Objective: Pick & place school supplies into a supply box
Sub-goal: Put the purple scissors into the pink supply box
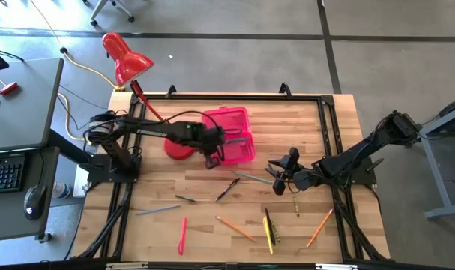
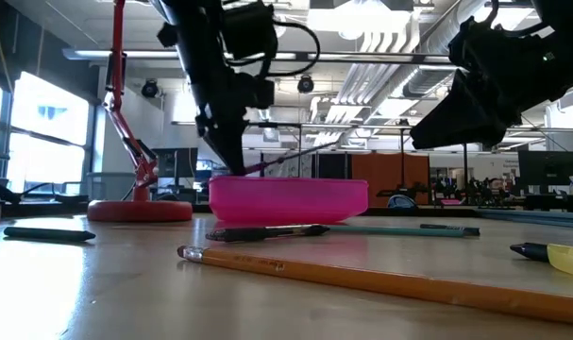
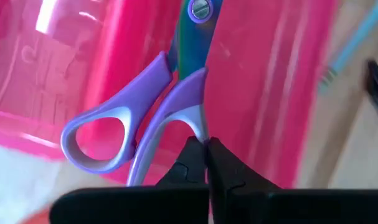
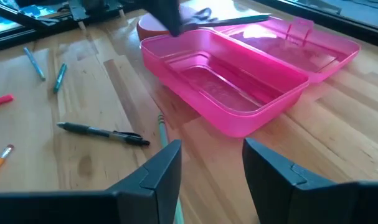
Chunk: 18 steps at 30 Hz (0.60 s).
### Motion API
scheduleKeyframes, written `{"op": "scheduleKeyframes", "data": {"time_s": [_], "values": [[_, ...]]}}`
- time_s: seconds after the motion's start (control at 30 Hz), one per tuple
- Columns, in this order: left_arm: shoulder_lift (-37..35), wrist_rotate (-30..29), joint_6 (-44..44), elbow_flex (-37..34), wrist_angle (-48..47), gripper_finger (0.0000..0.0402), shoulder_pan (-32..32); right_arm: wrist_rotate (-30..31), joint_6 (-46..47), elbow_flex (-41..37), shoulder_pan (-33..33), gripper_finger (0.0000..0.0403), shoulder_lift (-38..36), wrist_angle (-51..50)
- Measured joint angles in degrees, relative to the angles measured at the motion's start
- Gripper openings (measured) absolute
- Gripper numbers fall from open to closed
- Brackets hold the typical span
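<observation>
Nearly everything still to do: an orange pencil (image 2: 362, 276) lies nearest on the bench (image 1: 212, 240), with more pens and pencils scattered behind it. My right gripper (image 4: 210, 165) hangs over them, fingers spread, empty, facing the supply box (image 4: 238, 93), whose tray looks empty. My left gripper (image 3: 204, 155) is clenched on the purple scissors (image 3: 145, 118) above the open box. Wood-plank bench, red desk lamp (image 1: 126, 58) at the back, open workshop beyond.
</observation>
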Motion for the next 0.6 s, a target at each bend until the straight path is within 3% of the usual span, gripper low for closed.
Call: {"op": "scheduleKeyframes", "data": {"time_s": [0.23, 0.6], "values": [[1.72, 7.3, -0.14, 2.88, 0.06, 0.0024, 1.34, -1.19, 0.4, -0.02, 0.01, 0.0149, 0.0, 0.38], [2.78, 9.62, -4.08, 3.95, -0.15, 0.0025, 1.32, -1.22, 1.08, -0.07, 0.01, 0.0149, 0.0, 0.34]]}}
